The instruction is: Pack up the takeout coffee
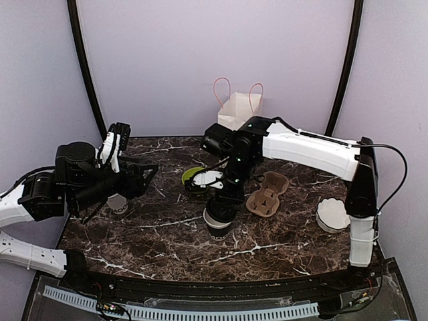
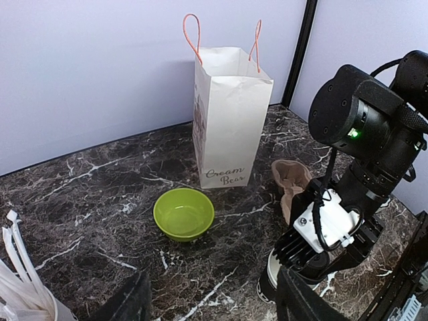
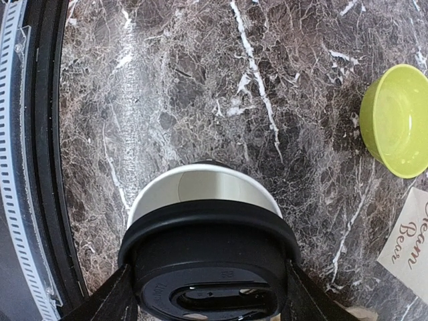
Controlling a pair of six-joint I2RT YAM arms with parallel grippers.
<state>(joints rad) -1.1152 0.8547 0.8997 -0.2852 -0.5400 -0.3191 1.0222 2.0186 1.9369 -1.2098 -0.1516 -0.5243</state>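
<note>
At table (image 1: 154, 234) centre: one cup (image 3: 200, 184), one lid (image 3: 210, 261).

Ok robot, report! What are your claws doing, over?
Left claw open, empty. Right claw shut on lid. Lid over cup, white rim showing, not seated. Nothing in the way.

Right arm (image 1: 307, 150) bent downward, left arm (image 1: 40, 194) held level.
Right gripper (image 3: 208, 295) clamps a black round plastic lid (image 3: 207, 257); left gripper (image 2: 214, 301) hangs wide open.
</note>
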